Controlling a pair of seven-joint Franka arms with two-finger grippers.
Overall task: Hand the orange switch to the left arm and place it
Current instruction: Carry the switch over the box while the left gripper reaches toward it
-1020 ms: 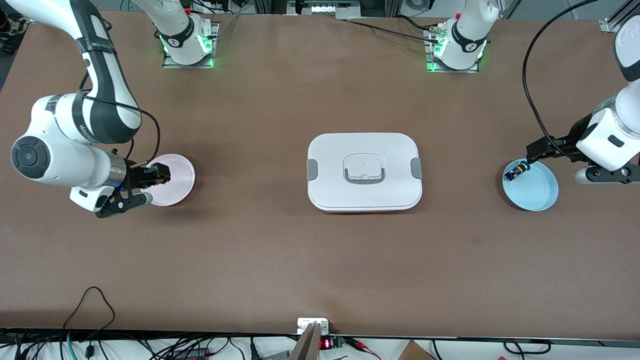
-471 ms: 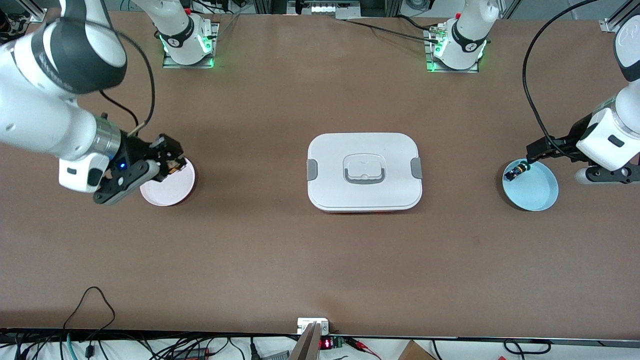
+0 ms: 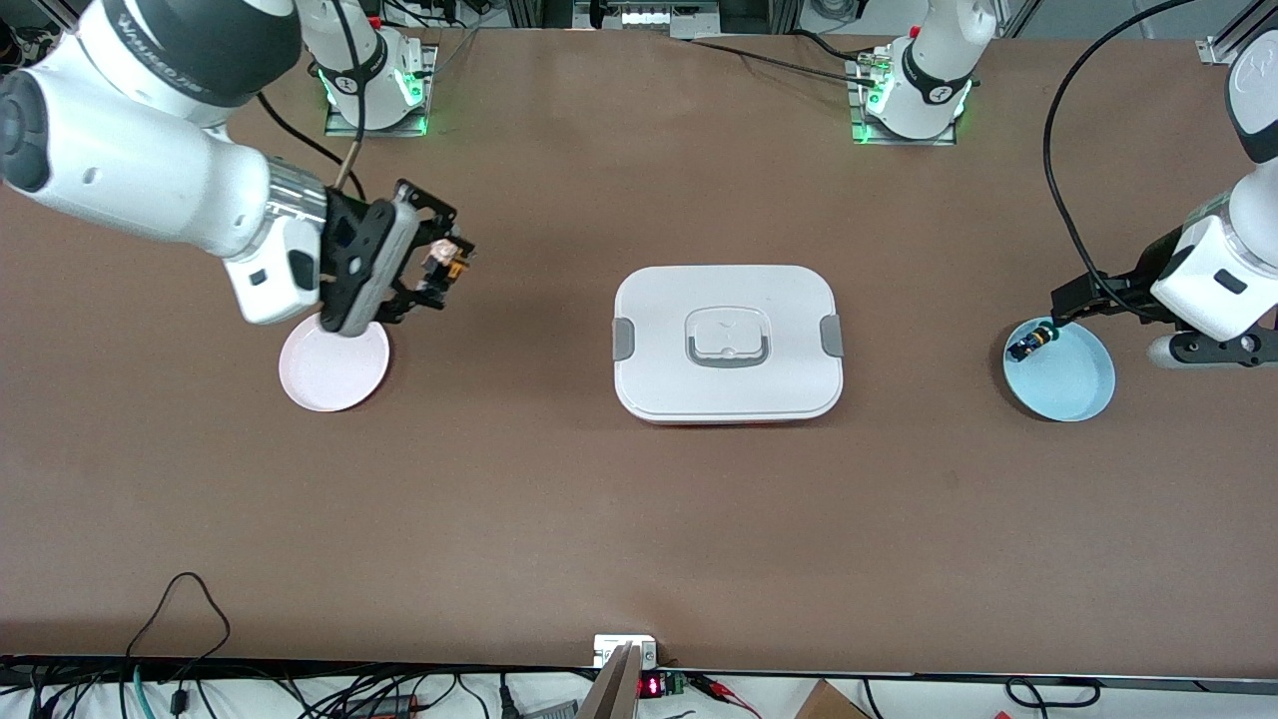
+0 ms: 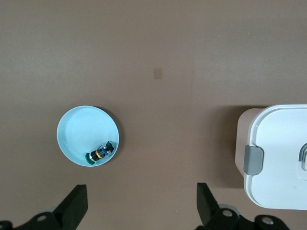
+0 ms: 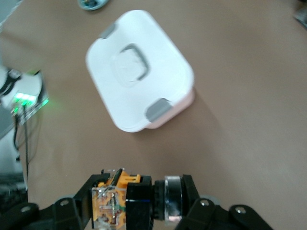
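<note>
My right gripper (image 3: 440,263) is shut on the orange switch (image 3: 444,262), a small black part with an orange-tan body, and holds it in the air over bare table between the pink plate (image 3: 333,374) and the white box (image 3: 728,343). The right wrist view shows the switch (image 5: 125,201) clamped between the fingers, with the box (image 5: 139,69) ahead. My left gripper (image 3: 1066,302) is open and empty, waiting high above the light blue plate (image 3: 1073,384). Its open fingers (image 4: 74,211) show in the left wrist view.
A small black switch with blue and yellow-green parts (image 3: 1028,344) lies in the blue plate, seen also in the left wrist view (image 4: 101,152). The box's grey side latch (image 4: 253,159) shows there. The pink plate is bare. Cables run along the table's near edge.
My right gripper has lifted off the pink plate with the orange switch and moved up and toward the box. The left arm has not moved.
</note>
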